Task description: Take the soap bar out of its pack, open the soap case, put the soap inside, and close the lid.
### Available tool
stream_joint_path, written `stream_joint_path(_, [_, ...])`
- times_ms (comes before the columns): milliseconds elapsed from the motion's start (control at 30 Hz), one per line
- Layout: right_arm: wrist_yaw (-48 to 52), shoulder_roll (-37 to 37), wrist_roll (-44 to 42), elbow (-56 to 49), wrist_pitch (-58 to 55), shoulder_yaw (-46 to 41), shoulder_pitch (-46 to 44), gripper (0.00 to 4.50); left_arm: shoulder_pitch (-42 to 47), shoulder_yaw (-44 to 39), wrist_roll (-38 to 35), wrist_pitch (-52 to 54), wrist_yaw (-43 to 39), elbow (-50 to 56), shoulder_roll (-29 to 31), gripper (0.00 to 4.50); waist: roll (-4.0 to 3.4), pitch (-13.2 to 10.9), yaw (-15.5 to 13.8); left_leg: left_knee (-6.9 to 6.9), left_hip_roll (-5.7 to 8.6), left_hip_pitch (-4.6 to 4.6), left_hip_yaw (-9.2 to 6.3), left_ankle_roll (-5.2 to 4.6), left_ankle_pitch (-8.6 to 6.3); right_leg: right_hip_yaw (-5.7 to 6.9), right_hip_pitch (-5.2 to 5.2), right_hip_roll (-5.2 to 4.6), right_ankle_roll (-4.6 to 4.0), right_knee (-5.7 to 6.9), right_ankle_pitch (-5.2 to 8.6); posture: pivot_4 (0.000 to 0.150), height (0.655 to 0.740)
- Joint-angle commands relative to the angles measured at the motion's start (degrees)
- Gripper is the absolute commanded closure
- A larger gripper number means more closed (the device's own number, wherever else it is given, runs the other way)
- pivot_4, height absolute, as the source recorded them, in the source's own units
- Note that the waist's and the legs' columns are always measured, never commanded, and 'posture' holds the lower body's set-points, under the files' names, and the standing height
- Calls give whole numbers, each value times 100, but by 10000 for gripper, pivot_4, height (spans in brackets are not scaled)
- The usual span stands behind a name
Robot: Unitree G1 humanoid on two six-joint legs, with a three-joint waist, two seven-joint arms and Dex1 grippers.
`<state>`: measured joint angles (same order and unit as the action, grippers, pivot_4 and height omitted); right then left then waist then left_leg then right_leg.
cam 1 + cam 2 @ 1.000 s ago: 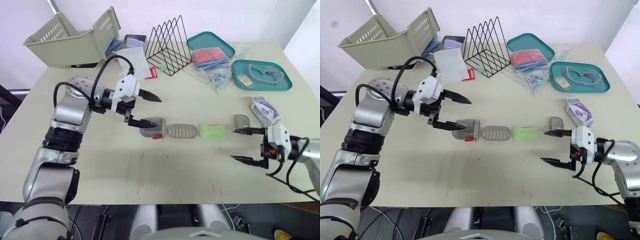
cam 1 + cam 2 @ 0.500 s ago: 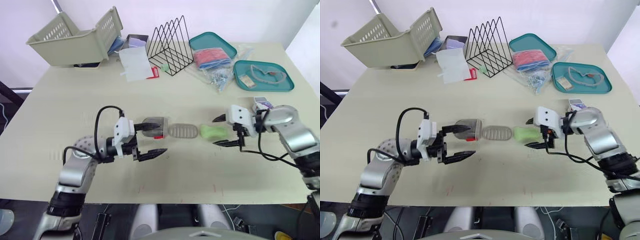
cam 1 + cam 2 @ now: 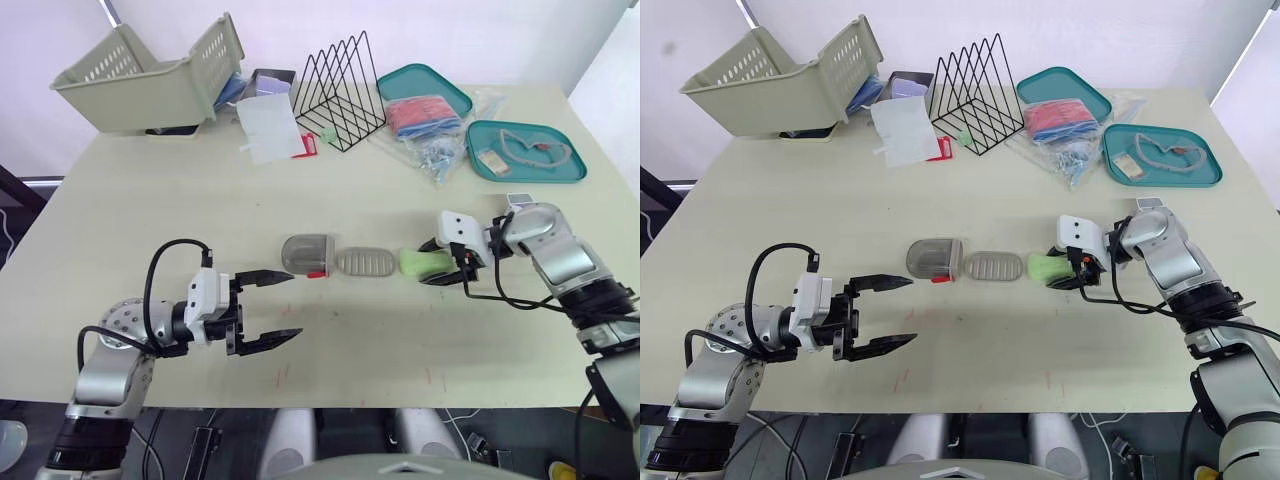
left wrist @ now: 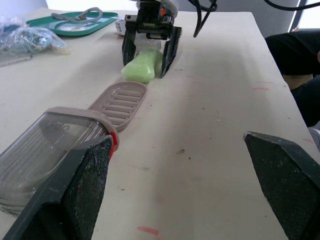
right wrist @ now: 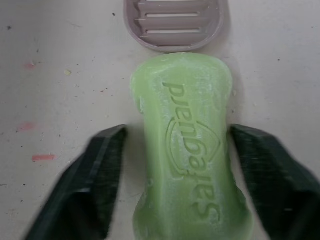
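– While I'm on the head camera, tell me where the soap sits.
– I see the green soap bar (image 3: pixel 425 262) lying flat on the desk (image 3: pixel 150 220), just beside the ribbed tray (image 3: pixel 365 262), at the tray's end toward the robot's right. The clear lid (image 3: pixel 305 253) lies at the tray's other end, right beside it. My right hand (image 3: pixel 428 263) straddles the soap, one finger on each side, parted rather than clamped. My left hand (image 3: pixel 296 302) hangs nearer the robot than the tray, spread wide, holding nothing.
– And the left wrist?
– Its two fingers (image 4: pixel 75 190) stand far apart with bare desk between them. Beyond them, lid, tray and soap run in a row, with the right hand over the soap.
– Right wrist?
– The soap lies between my fingers, embossed face up, its end just short of the tray's rim. One finger (image 5: pixel 97 185) shows a strip of desk between itself and the bar. The other looks close against it, though I cannot be sure.
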<state>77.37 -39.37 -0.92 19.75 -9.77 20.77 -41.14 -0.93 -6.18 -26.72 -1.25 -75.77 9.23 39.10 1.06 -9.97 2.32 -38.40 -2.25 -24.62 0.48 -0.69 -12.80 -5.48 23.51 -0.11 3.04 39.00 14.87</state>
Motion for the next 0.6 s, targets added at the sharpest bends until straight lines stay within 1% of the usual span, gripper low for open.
stream_joint_path(33, [94, -49, 26, -62, -19, -83, -85, 28711, -24, -5, 29, -246, -28, 9, 44, 0, 0, 0, 0, 0, -1, 0, 0, 0, 0, 0, 0, 0, 0, 0, 0, 1500, 7400])
stream_joint_path(167, [108, -36, -82, -447, -162, -185, -76, 28711, -85, -20, 45, -330, -35, -32, 59, 0, -1, -1, 2, 0, -1, 0, 0, 0, 0, 0, 0, 0, 0, 0, 0, 1500, 7400])
stream_joint_path(267, [31, 88, -269, -1136, -903, -251, -233, 28711, -86, -66, 9, -294, 45, -23, 52, 0, -3, -2, 9, 3, -2, -4, 0, 0, 0, 0, 6, 0, 0, 0, 0, 1500, 7400])
stream_joint_path(367, [-214, 313, -193, -1531, -1461, -137, -404, 28711, -79, -87, -33, -231, 118, -13, 35, 0, -4, -2, 18, 5, -6, -2, -2, 0, 0, 1, 6, 5, -1, 2, 0, 1500, 7400])
stream_joint_path(467, [-610, 764, -38, -1743, -1969, 109, -533, 28711, -63, -85, -48, -211, 194, 1, 21, 0, -3, -2, 18, 4, -6, -1, -3, 0, 0, 2, 6, 6, -1, 4, 0, 1500, 7400])
stream_joint_path(600, [-776, 975, 145, -1703, -1988, 367, -526, 28711, -41, -49, -44, -193, 273, 50, 10, 0, -4, -3, -27, 5, -4, -8, -6, 1, 0, 6, 7, 2, -2, -1, 0, 1500, 7400])
